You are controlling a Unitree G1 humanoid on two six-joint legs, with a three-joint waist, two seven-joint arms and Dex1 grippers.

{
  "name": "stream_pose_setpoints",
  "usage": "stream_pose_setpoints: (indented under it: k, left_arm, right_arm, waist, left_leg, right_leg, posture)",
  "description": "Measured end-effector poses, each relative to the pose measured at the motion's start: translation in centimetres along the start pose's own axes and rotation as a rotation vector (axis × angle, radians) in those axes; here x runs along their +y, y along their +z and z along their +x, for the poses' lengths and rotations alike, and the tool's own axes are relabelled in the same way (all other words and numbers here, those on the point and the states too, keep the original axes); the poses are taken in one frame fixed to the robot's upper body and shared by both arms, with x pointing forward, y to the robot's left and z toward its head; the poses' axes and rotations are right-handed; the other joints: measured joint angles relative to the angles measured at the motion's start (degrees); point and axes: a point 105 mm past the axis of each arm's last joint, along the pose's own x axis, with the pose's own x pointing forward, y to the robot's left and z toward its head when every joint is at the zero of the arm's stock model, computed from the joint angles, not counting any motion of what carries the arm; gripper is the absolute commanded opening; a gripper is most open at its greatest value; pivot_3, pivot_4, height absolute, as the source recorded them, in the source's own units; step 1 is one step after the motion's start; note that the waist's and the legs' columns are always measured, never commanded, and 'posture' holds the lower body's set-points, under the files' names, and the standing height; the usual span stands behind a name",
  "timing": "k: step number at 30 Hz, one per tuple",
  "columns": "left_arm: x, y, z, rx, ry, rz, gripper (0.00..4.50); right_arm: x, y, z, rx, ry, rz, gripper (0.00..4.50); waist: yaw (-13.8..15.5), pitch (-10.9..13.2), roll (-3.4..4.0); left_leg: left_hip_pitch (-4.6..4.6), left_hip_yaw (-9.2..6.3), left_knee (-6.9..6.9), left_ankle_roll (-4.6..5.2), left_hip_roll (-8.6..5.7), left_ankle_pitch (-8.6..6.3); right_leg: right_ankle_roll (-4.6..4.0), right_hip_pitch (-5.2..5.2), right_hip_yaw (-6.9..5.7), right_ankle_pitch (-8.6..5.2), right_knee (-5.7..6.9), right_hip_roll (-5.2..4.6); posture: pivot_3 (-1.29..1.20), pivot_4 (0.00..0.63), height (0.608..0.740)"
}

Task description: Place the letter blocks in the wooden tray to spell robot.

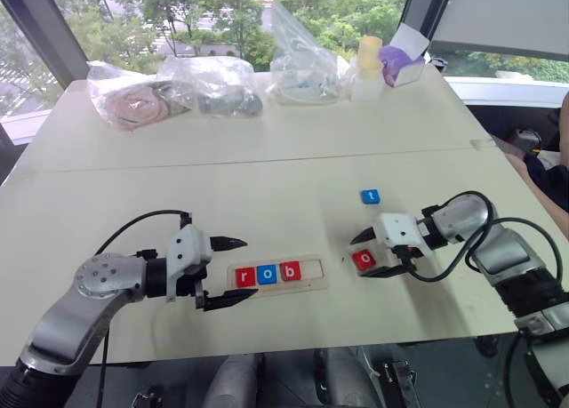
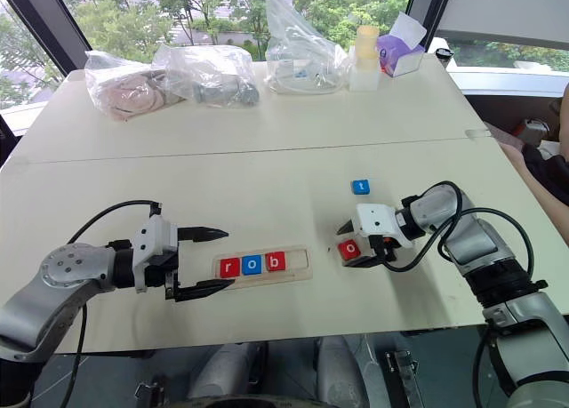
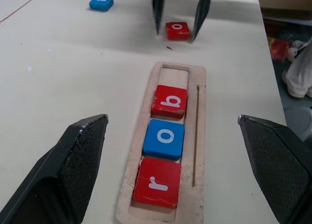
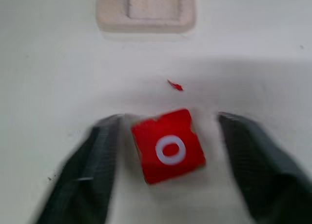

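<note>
The right gripper (image 1: 372,254) is straddling the red o block (image 1: 364,260) with fingers apart, near the bench's front edge beside the wooden tray (image 1: 311,286) holding r, o, b; the left gripper (image 1: 224,272) is gaping wide at the tray's other end.

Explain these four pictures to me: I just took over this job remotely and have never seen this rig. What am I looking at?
It is a two-armed humanoid robot. The two wide pictures come from its head camera, looking down over a table; the other two come from a camera on each wrist.

On the table lies the wooden tray with r, o and b already seated in it. The blue t block lies loose farther back. The left tool waits open beside the tray's r end. The right tool straddles the red o block; its fingers are closing around it, with a gap on one side, and the block lies on the table. Plastic bags and a bottle sit at the far edge.
</note>
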Motion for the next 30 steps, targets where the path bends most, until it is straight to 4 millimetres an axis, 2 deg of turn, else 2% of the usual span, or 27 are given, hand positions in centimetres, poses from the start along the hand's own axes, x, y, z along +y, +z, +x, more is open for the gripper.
stream_pose_setpoints:
  k: [1, 8, 10, 13, 19, 30]
  left_arm:
    - [0.0, 0.0, 0.0, 0.0, 0.001, -0.001, 4.5]
    - [0.1, 0.0, 0.0, 0.0, 0.012, 0.001, 4.5]
    - [0.2, 0.1, 0.1, -0.002, 0.013, 0.006, 4.5]
    - [0.3, 0.4, 0.3, -0.009, 0.008, 0.016, 4.5]
    - [0.1, 0.4, 0.5, -0.013, 0.002, 0.012, 4.5]
    - [-0.1, 0.0, 0.4, -0.003, 0.005, -0.013, 4.5]
  right_arm:
    - [0.0, 0.0, 0.0, -0.001, 0.001, -0.004, 1.12]
    - [0.4, 0.7, 0.4, -0.017, 0.009, 0.002, 1.12]
    - [0.3, 1.6, 0.8, -0.047, -0.002, 0.022, 1.12]
    - [0.1, 4.8, 2.0, -0.146, -0.024, 0.049, 1.12]
    - [0.3, 6.8, 2.9, -0.167, -0.026, 0.096, 1.12]
    - [1.1, 7.3, 5.9, -0.145, 0.006, 0.101, 1.12]
  waist:
    - [0.0, 0.0, 0.0]
    - [0.0, 0.0, 0.0]
    - [-0.1, 0.0, 0.0]
    - [0.0, 0.0, 0.0]
    - [0.2, 0.0, 0.0]
    - [-0.1, 0.0, -0.01]
  left_leg:
    - [0.0, 0.0, 0.0, 0.0, 0.0, 0.0]
    - [0.0, -0.01, -0.01, 0.0, 0.0, 0.0]
    - [0.0, -0.01, 0.0, 0.0, 0.01, 0.0]
    - [0.0, -0.05, 0.0, -0.01, 0.02, 0.0]
    - [-0.04, -0.03, 0.01, -0.01, -0.02, 0.0]
    - [-0.03, -0.04, 0.0, -0.01, 0.0, 0.0]
  right_leg:
    - [0.0, 0.0, 0.0, 0.0, 0.0, 0.0]
    - [0.0, -0.01, 0.01, 0.0, 0.01, -0.01]
    - [-0.01, -0.03, 0.02, 0.01, 0.04, -0.01]
    - [-0.03, -0.06, 0.02, 0.02, 0.07, 0.0]
    - [-0.03, -0.05, 0.02, 0.02, 0.01, -0.04]
    - [-0.02, -0.09, 0.01, 0.02, 0.05, 0.0]
  posture:
    - [0.0, 0.15, 0.74]
    - [0.0, 0.15, 0.74]
    - [0.0, 0.15, 0.74]
    - [0.0, 0.15, 0.74]
    - [0.0, 0.15, 0.74]
    - [0.0, 0.15, 0.74]
